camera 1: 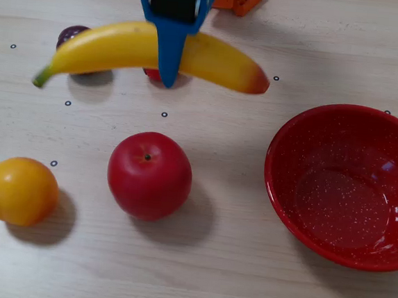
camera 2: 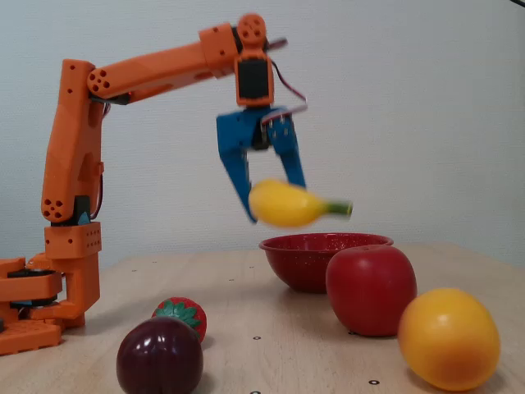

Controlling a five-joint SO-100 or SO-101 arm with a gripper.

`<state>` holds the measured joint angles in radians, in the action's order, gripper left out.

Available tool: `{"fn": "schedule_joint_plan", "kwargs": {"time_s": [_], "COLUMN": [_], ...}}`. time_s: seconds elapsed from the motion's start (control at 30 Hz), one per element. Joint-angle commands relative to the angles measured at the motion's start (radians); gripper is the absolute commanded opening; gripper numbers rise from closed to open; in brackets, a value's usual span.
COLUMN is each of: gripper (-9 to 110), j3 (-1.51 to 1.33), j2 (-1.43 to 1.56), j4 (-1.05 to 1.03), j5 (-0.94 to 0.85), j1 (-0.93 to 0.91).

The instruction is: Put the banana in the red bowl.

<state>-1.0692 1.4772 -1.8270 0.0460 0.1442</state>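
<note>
My blue gripper (camera 2: 267, 197) holds the banana (camera 1: 152, 51), its two jaws closed across the fruit near the middle. In the side-on fixed view the banana (camera 2: 291, 205) hangs well above the table, blurred, end-on toward the camera with its green stem pointing right. In the downward fixed view it lies crosswise, stem at the left, orange-red tip at the right, with one blue finger (camera 1: 170, 49) crossing in front of it.

The red bowl (camera 1: 286, 191) sits at the right of the downward view, empty and apart from the banana. In the side-on view the bowl (camera 2: 295, 267) stands beyond the banana, behind the apple.

I judge the main risk to be the glossy, curved banana pivoting or slipping in a narrow two-finger grip as I swing it. It is long compared with the bowl, so a release off centre could leave one end on the rim and tip it out. A low path could also knock the apple.

Count: one banana, one red bowl, one red apple (camera 1: 149, 175), one yellow-orange round fruit (camera 1: 19, 190), one dark purple fruit (camera 2: 159, 358), one strawberry (camera 2: 182, 315), one orange arm (camera 2: 75, 189).
</note>
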Motion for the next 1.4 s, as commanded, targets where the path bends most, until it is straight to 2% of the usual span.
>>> {"fn": "schedule_joint_plan", "kwargs": {"time_s": [0.0, 0.17, 0.4, 0.57, 0.73, 1.03, 1.37], "gripper": [0, 0, 0, 0, 0, 0, 0], "j3": [0.152, 0.227, 0.281, 0.325, 0.548, 0.753, 0.762], "j2": [0.176, 0.195, 0.115, -0.049, -0.298, -0.580, -0.670], "j4": [-0.100, -0.098, -0.041, 0.037, 0.055, 0.149, 0.318], "j5": [-0.041, -0.081, -0.175, -0.206, -0.216, -0.212, -0.187], "j1": [-0.046, -0.146, -0.393, -0.563, -0.658, -0.661, -0.603]}}
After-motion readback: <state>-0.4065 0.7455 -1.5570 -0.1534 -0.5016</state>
